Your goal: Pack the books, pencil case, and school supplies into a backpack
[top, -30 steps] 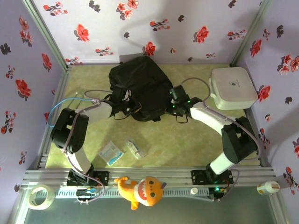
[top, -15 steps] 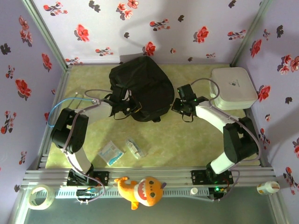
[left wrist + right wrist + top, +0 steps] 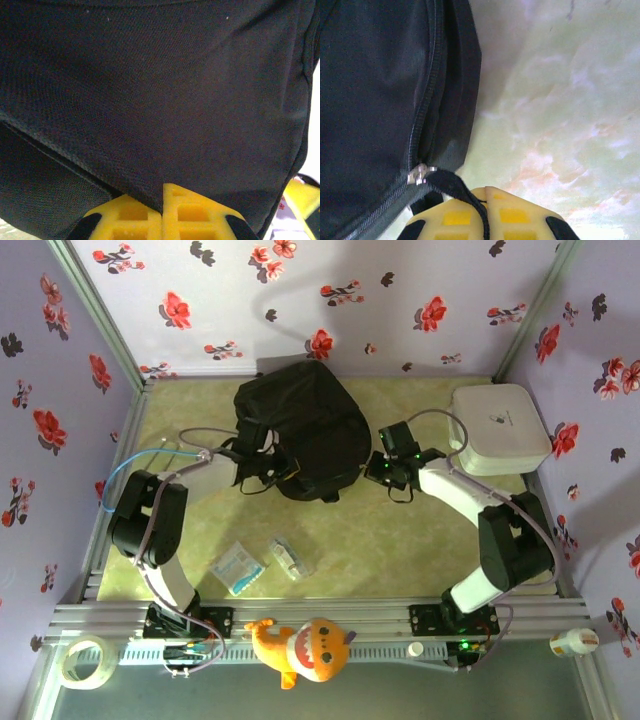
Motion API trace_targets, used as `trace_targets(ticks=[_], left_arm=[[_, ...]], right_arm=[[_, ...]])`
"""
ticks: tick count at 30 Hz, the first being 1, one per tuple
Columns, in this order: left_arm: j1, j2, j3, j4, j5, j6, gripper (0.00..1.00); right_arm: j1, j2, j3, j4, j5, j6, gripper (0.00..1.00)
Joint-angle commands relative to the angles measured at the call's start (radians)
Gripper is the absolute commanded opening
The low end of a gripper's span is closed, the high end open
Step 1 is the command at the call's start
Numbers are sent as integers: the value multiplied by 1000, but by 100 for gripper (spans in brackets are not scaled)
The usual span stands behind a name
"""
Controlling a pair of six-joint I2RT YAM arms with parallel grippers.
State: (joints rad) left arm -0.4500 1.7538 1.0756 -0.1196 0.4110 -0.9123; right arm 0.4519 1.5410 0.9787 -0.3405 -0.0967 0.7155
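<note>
Left gripper (image 3: 163, 197) is clamping a fold of the backpack (image 3: 300, 420), its jaws clenched with black fabric wedged between the yellow fingers. It looks like it is anchoring the bag so it isn't sliding while the other arm works. Right gripper (image 3: 485, 200) is pinching the black zipper pull (image 3: 451, 182) at the bag's right edge. Its jaws are closed on the cord, with the metal slider (image 3: 419, 175) sitting just ahead of the fingertips. My read is that it is running the zipper, but I can't tell from the stills whether it is opening or closing. The backpack is lying in the middle of the far half of the table (image 3: 400, 540), rounded top pointing toward the arms. The pencil case (image 3: 290, 558) is waiting on the near side, beside a pale packet (image 3: 237, 568) and well apart from the bag, so packing isn't finishing yet. As for writing, the white box (image 3: 497, 426) at far right is carrying a small dark mark on its lid that is too small to read. I'm not making out anything legible on the bag, case or packet.
</note>
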Motion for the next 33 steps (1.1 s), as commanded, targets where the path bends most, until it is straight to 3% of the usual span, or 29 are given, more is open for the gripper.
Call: trace_targets(ticks=[1, 7, 12, 13, 15, 17, 20, 27, 33], left_arm=[[37, 33, 99, -77, -49, 128, 0], [71, 79, 194, -152, -63, 244, 0], [115, 91, 247, -216, -126, 304, 0], [125, 82, 246, -219, -140, 304, 3], [138, 50, 234, -226, -165, 294, 17], [147, 6, 204, -231, -187, 274, 37], [148, -65, 142, -241, -196, 228, 52], [93, -237, -80, -162, -195, 42, 64], [22, -251, -193, 73, -157, -171, 67]], right_arm=[[39, -49, -48, 35, -97, -22, 0], [199, -54, -86, 107, -252, -62, 0], [258, -8, -41, 196, -317, -71, 0], [265, 7, -17, 194, -306, -78, 0], [272, 36, 27, 192, -292, -82, 0], [277, 66, 78, 186, -273, -80, 0], [288, 97, 143, 154, -222, -83, 0], [304, 92, 170, 132, -138, -91, 0], [304, 68, 165, 91, -80, -85, 0]])
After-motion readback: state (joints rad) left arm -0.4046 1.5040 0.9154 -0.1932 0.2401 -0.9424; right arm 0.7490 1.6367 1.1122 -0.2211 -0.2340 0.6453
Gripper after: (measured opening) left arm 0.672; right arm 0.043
